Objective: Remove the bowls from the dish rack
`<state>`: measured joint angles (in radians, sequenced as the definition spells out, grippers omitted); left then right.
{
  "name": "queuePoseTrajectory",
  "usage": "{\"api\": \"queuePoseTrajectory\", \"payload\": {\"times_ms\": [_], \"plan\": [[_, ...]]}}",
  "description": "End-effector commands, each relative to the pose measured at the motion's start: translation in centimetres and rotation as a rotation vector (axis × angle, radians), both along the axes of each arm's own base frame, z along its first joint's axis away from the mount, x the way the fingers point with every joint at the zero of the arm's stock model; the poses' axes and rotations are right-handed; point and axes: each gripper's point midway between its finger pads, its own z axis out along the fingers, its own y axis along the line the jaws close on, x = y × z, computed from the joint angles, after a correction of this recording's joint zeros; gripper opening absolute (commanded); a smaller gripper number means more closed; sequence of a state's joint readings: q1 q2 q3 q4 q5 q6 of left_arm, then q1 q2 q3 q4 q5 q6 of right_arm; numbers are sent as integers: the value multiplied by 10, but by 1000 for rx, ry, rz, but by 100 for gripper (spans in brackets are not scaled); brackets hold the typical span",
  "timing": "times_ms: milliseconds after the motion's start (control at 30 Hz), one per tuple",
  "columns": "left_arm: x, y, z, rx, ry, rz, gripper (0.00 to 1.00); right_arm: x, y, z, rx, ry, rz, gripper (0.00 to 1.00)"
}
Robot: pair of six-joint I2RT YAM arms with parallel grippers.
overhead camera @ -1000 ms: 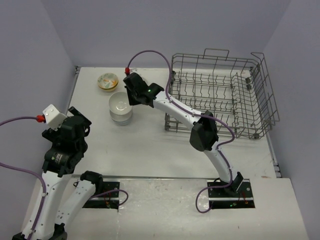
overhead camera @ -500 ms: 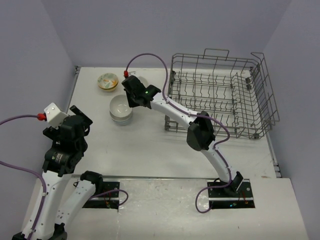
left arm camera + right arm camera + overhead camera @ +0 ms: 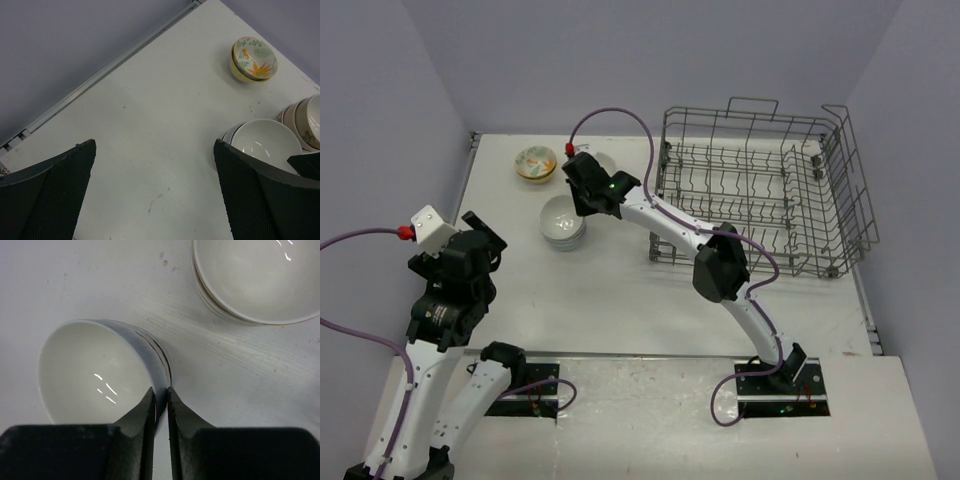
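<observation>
Seen from above, a white counter (image 3: 620,300) is boxed in by pale purple walls, with two robot arms mounted at its near edge.

On the left, the left hand (image 3: 470,245) hovers above the near-left part of the counter. In its own wrist view the left hand (image 3: 154,147) is spread wide, its two dark fingers far apart, with nothing but bare counter (image 3: 150,100) between them.

Farther back, near the far-left corner, sits a floral bowl (image 3: 535,162), upright, with orange and green leaf markings inside (image 3: 254,59). It is nested in a yellow bowl, and the two stand apart from the other bowls.

Right of it and nearer is a stack of white bowls (image 3: 563,220), nested upright (image 3: 260,145). The right arm reaches across from the right, and its right hand (image 3: 588,185) is at the stack's far-right edge. In the wrist view the right hand (image 3: 160,392) is nearly closed. One finger is inside and one outside the wall of the top white bowl (image 3: 95,375), pinching its rim.

Just beyond that hand is a second stack, of cream bowls (image 3: 306,120), also upright (image 3: 250,280), and close to the white stack without touching it.

On the right, the large grey wire dish rack (image 3: 750,120) fills the far-right part of the counter, well apart from all the bowls.
</observation>
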<state>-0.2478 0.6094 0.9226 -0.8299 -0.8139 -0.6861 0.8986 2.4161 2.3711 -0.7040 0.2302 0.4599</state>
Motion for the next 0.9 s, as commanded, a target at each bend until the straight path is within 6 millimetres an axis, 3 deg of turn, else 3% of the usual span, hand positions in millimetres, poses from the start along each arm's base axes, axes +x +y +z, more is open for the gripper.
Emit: {"api": "queuePoseTrajectory", "payload": {"times_ms": [0,133,600,767,800,867], "plan": [[4,2,5,10,-19,5,100,-9,24,30,108,-24,50,10],[5,2,4,11,-16,5,100,-12,25,34,127,-17,56,7],[6,0,4,11,-17,-9,100,-5,10,19,49,-38,9,8],[7,-1,4,13,-13,-14,100,-5,12,17,47,-32,9,15],[7,-1,4,12,-14,-15,100,-5,11,18,49,-34,8,22],[7,-1,4,12,-15,-17,100,-6,12,19,55,-31,13,25]]}}
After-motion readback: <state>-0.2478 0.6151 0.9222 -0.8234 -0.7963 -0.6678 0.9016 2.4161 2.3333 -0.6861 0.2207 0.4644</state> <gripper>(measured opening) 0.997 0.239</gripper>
